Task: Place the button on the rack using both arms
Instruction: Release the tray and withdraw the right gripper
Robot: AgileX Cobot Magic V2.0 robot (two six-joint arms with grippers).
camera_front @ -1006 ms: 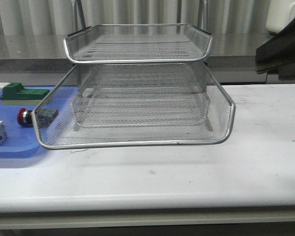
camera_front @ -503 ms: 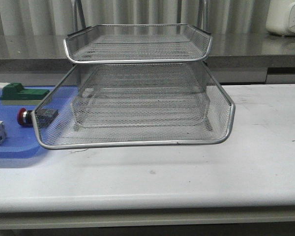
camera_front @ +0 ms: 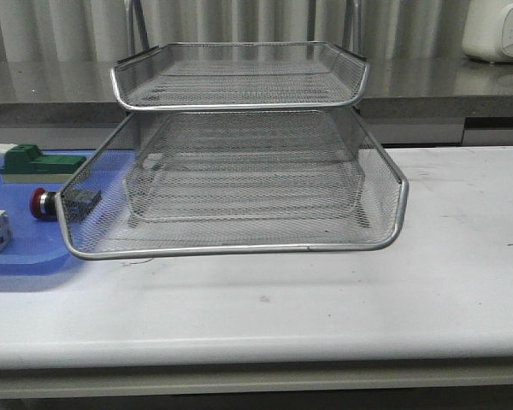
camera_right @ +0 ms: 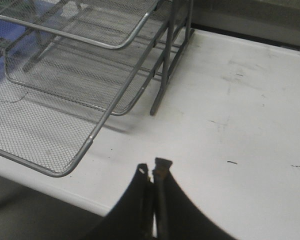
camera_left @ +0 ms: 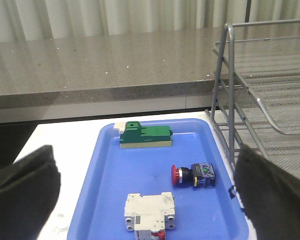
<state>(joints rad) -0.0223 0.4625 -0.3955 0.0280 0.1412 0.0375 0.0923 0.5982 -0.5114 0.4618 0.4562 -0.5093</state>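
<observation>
Nothing done yet: I see the small red mushroom-head button (camera_left: 192, 175) lying on the flat blue plastic tray (camera_left: 95, 190), at nine o'clock from the silver wire-mesh rack (camera_front: 239, 184). Left gripper (camera_left: 145, 197) gapes wide, empty; right gripper (camera_right: 151, 173) pinched closed, empty.

Two black fingers (camera_left: 20, 195) of the left gripper (camera_left: 145, 200) fill the lower corners of its wrist camera's frame, broad, rounded and matte, their surfaces soft-looking and blurred by closeness. The right gripper (camera_right: 151, 172), seen from its own wrist camera, shows two slim, curved black fingers (camera_right: 162, 200) with a smooth, slightly glossy finish, tapering to narrow squared tips; a small pale fleck marks one tip and a faint reddish-brown tint edges the other. No cables, screws or lettering are visible on the fingers. Neither arm appears in the front view.
</observation>
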